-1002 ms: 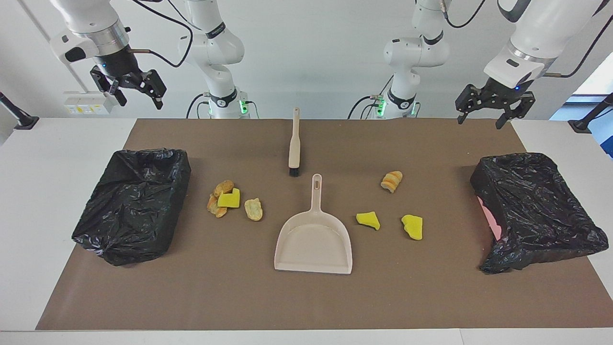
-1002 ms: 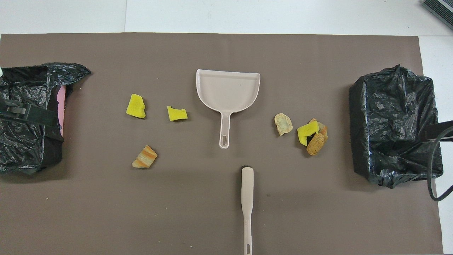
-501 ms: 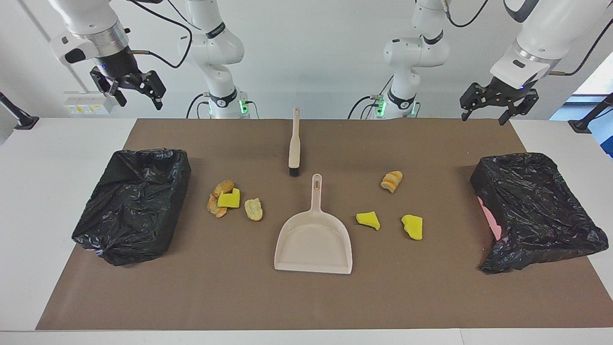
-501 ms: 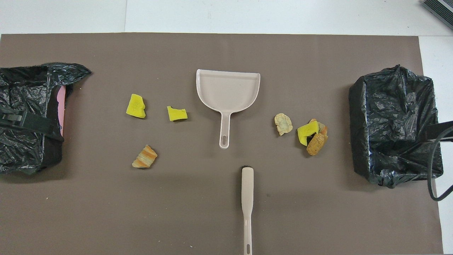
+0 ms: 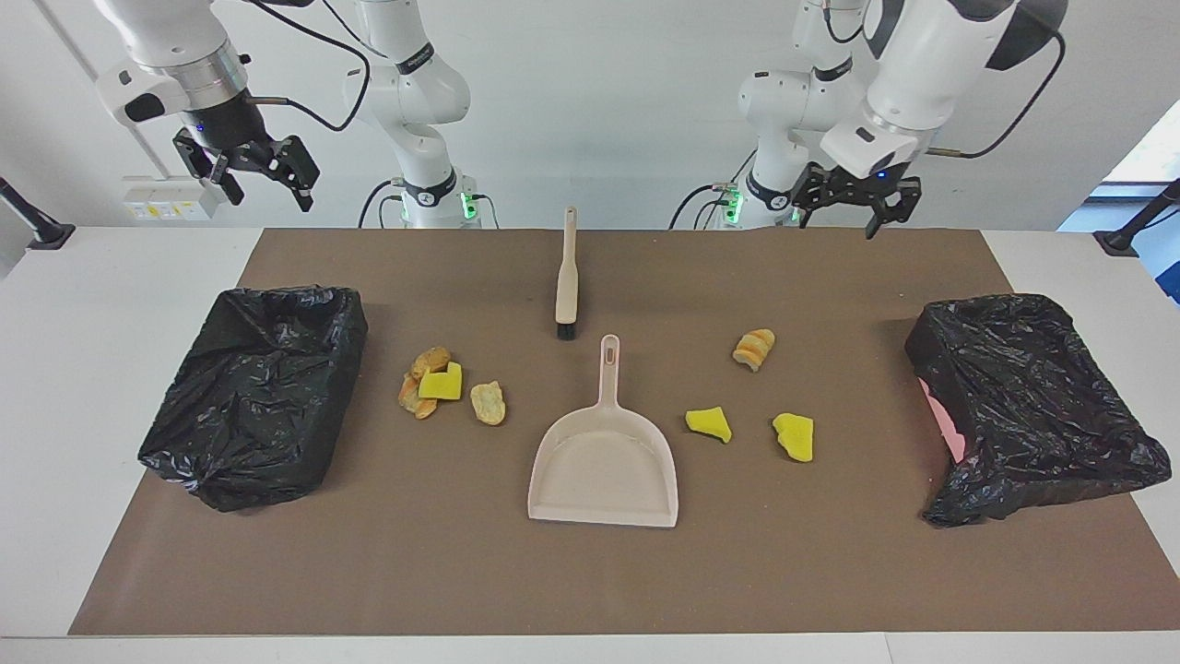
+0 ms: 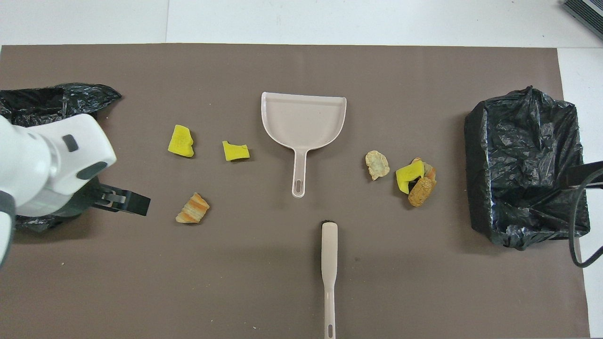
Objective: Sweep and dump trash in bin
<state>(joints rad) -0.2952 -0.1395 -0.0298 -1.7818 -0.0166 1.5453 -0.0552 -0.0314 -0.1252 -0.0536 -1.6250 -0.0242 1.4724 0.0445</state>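
Note:
Several scraps of trash lie on the brown mat. A cluster of tan lumps with a yellow sponge piece (image 5: pixel 431 378) (image 6: pixel 414 176) sits toward the right arm's end. A striped bread lump (image 5: pixel 754 349) (image 6: pixel 192 208) and two yellow pieces (image 5: pixel 709 423) (image 5: pixel 795 436) lie toward the left arm's end. The beige dustpan (image 5: pixel 604 466) (image 6: pixel 304 117) lies between them, handle toward the robots, with the brush (image 5: pixel 566 277) (image 6: pixel 329 263) nearer the robots. My left gripper (image 5: pixel 850 217) hangs open and empty, high over the mat; one of its fingers (image 6: pixel 129 204) shows beside the striped lump. My right gripper (image 5: pixel 267 187) waits open, high over its end.
Two bins lined with black bags stand at the mat's ends, one at the right arm's end (image 5: pixel 258 392) (image 6: pixel 527 165), one at the left arm's end (image 5: pixel 1028 401) (image 6: pixel 47 96). Pink plastic shows under the latter's bag. White table (image 5: pixel 92 369) surrounds the mat.
My left arm has swung inward from over its bin toward the middle of the table, its gripper still open. The right arm has hardly moved. Nothing on the mat has shifted.

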